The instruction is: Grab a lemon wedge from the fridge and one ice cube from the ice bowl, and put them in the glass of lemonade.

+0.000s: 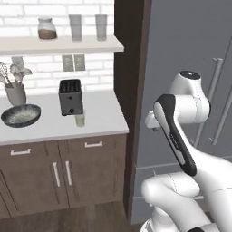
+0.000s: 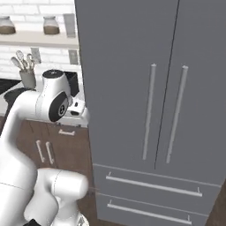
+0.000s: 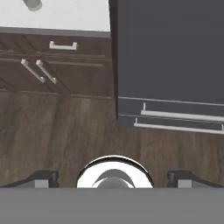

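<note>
Two fridge point(image 1: 181, 50) doors shut in your left base view, glass point(image 1: 79, 119) on the counter point(image 1: 102, 115) by the toaster point(image 1: 70, 96), bowl point(image 1: 21, 114) further left. Right base view: same fridge point(image 2: 132, 66), handles point(image 2: 149, 110) untouched. Hand view: gripper point(image 3: 113, 178) spread wide, holding nothing, over the floor point(image 3: 57, 127).

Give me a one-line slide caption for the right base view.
White arm folded beside the closed grey double-door fridge, its two bar handles untouched, two drawers below.

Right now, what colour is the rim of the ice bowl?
Dark grey-blue; the ice bowl shows best in the left base view.
</note>
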